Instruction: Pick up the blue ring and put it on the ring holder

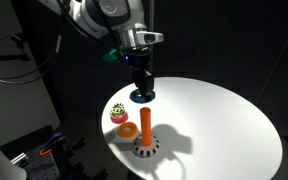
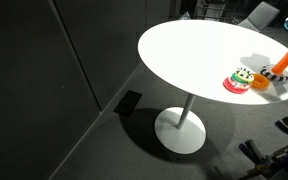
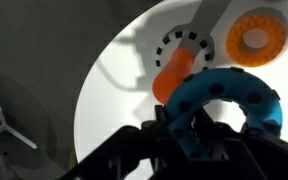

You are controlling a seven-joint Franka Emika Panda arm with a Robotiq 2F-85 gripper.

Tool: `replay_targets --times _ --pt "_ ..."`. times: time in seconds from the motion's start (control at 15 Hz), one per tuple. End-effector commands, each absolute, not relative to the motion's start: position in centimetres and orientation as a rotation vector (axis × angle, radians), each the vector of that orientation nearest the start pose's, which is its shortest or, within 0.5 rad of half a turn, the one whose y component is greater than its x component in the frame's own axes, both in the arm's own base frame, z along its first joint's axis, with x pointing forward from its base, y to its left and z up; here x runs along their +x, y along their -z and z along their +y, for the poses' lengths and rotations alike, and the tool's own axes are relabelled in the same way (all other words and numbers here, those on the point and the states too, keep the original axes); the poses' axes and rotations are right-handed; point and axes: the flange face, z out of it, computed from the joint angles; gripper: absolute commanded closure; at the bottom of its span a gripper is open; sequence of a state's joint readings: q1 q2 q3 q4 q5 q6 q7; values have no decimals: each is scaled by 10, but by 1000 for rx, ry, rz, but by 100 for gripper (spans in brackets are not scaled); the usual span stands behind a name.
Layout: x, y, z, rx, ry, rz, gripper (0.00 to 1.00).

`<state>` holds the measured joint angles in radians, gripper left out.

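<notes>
While the blue ring (image 3: 227, 98) fills the wrist view as a fat doughnut, its near arc sits between the dark fingers (image 3: 169, 145) of the Robotiq gripper (image 1: 142, 89). The jaws look drawn in narrow, pinching the ring by one side of its band. In an exterior view the ring is well above the round white table (image 1: 224, 110), a little inward from the table edge on the left of that view. It has left the surface.

Toward the near edge from it stands the ring holder (image 1: 145, 138), with its orange peg (image 1: 144, 126) upright on a base (image 3: 184, 47) marked in black and white. An orange ring (image 1: 129, 129) lies just beside the holder, on the side of that same left-of-view edge. A green-red-yellow toy piece (image 1: 120, 112) sits a little further back along that edge. Both are apart from the blue ring.

By my reading the grasp is made and the carry to the peg is the step in hand. The next move calls for keeping the ring clear of the peg's top and carrying it toward the near edge. Because the grip is on the band, the hole sits off to one side of the jaws, so it is the hole that must be centred over the peg. Then the ring goes down and is released, without nudging the orange ring.
</notes>
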<state>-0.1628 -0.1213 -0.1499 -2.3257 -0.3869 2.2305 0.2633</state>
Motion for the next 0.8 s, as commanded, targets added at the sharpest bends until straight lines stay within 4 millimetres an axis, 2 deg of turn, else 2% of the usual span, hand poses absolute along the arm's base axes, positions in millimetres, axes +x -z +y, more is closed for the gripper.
replay_targets --times 0.0,0.33,0.73 --pt "460 -399 -187 -3393 -3 643 89" --pt "449 -393 -206 -3364 -53 708 89" --pt "446 -381 -209 -3339 -78 724 89"
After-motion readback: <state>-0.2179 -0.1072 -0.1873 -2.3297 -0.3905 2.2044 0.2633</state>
